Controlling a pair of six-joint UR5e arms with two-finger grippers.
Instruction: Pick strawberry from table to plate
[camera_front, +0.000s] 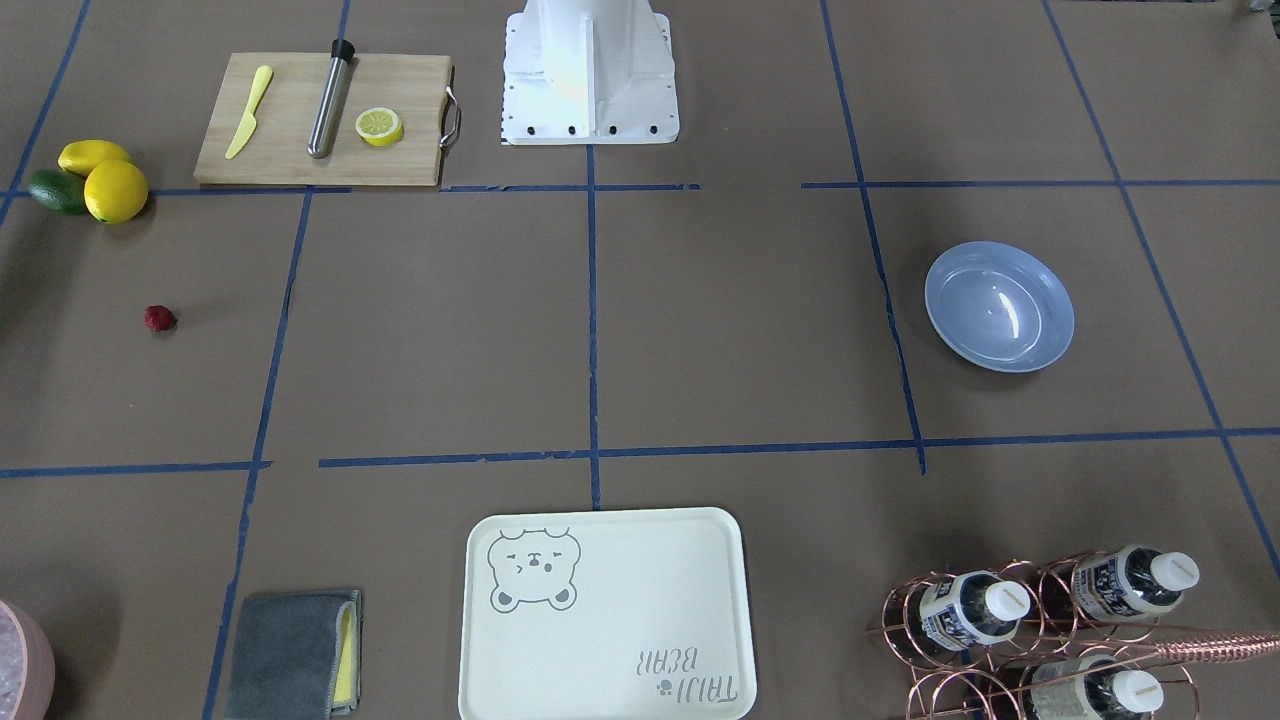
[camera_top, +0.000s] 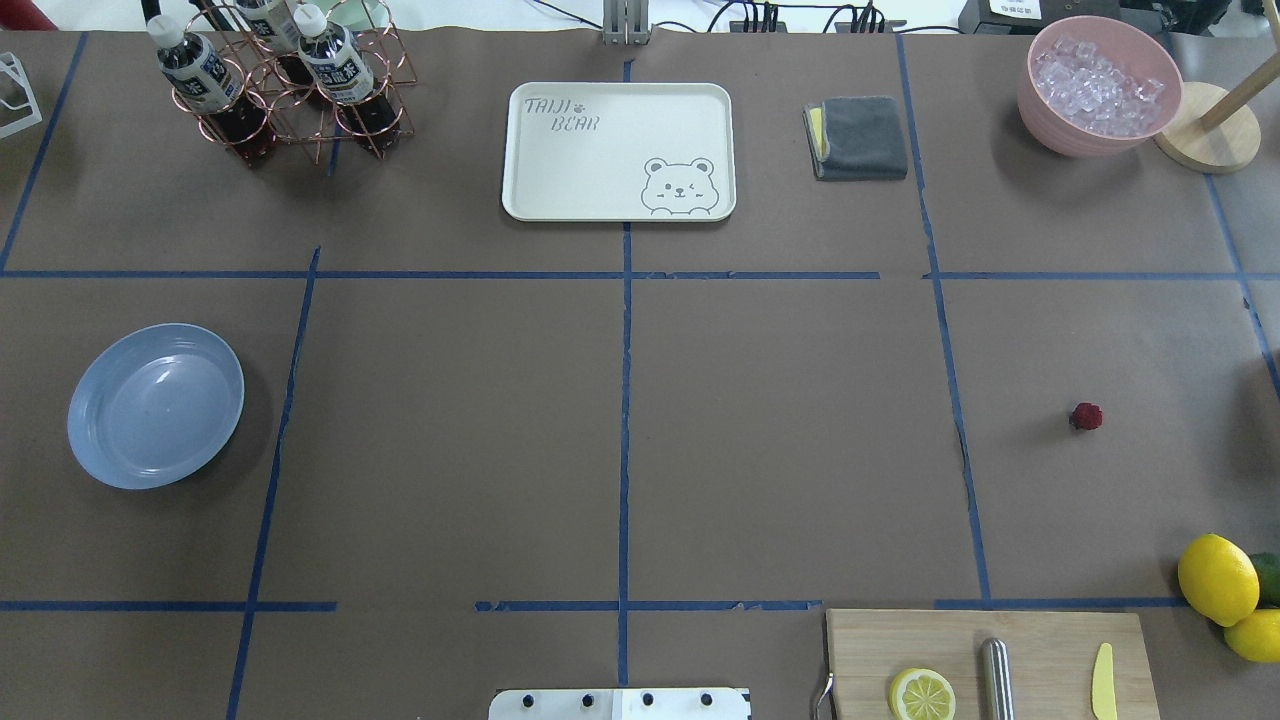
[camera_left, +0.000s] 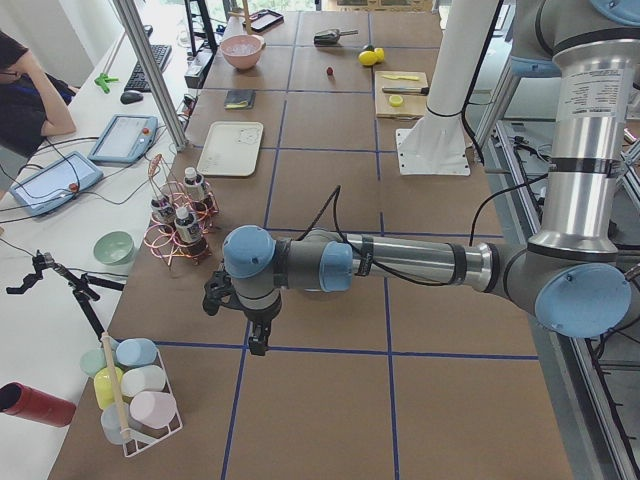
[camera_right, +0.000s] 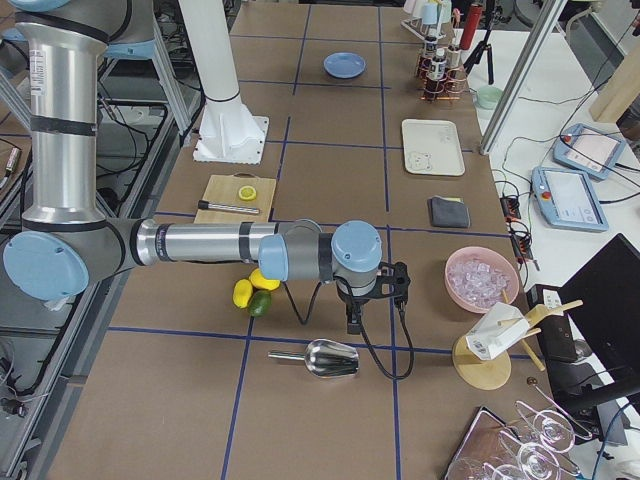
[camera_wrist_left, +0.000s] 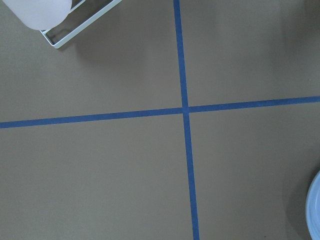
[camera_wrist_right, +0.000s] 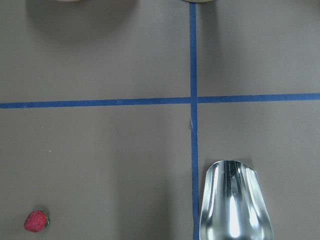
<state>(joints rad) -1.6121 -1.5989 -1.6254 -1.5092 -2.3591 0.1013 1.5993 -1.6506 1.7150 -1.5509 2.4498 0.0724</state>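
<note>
The strawberry (camera_top: 1086, 416) lies on the bare counter (camera_top: 780, 440) in my right half. It is alone in its taped square, well apart from the lemons (camera_top: 1217, 578) and the cutting board (camera_top: 1000, 650) nearer my base. The plate (camera_top: 155, 405) sits at the opposite side, in my left half, with nothing on it. My right end effector (camera_right: 352, 325) hangs above the counter near a metal scoop (camera_wrist_right: 234, 205). Its wrist camera catches the berry only in the lower left corner, so I judge I am not yet lined up. That end effector shows only small and side-on, so I cannot tell whether its fingers are apart or together. The same goes for my left end effector (camera_left: 258, 345), which hangs over the counter on the plate's side. To do the pick well, I should first bring the berry to the middle of the wrist view, keeping clear of the scoop. Then I should come straight down with the fingers set a little wider than the fruit and close gently, because so small and round a thing will likely roll or squirt out sideways. The carry is a long one, so I should lift it well clear before crossing.
</note>
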